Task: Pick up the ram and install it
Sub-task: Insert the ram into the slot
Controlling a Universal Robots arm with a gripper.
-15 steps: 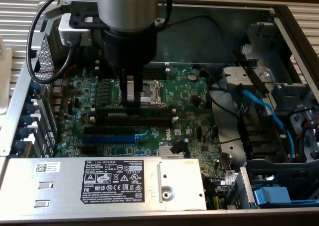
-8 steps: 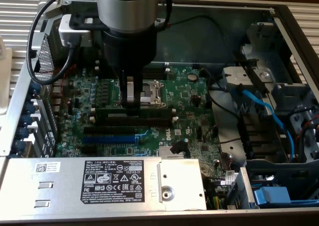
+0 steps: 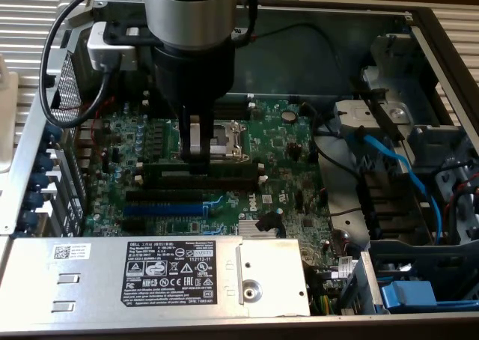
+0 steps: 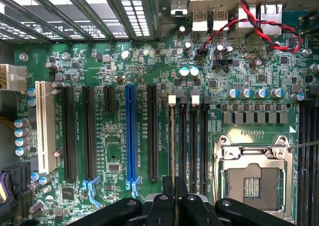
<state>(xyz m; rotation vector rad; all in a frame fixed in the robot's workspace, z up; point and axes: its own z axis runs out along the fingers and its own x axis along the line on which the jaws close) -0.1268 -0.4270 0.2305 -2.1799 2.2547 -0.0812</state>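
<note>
Install step in hand, I judge: fingers (image 4: 181, 188) nearly shut, pinching the ram (image 4: 173, 136) on edge along the end one of the memory slots (image 4: 194, 141), at 7 o'clock of the socket (image 3: 224, 138) in the exterior view. Seated or just above, I can't tell. This step calls for a stick held upright, lined with the slot, and an even press till the clips latch. Counts: one ram, eight memory slots, one blue slot (image 4: 130, 131), one socket.
</note>
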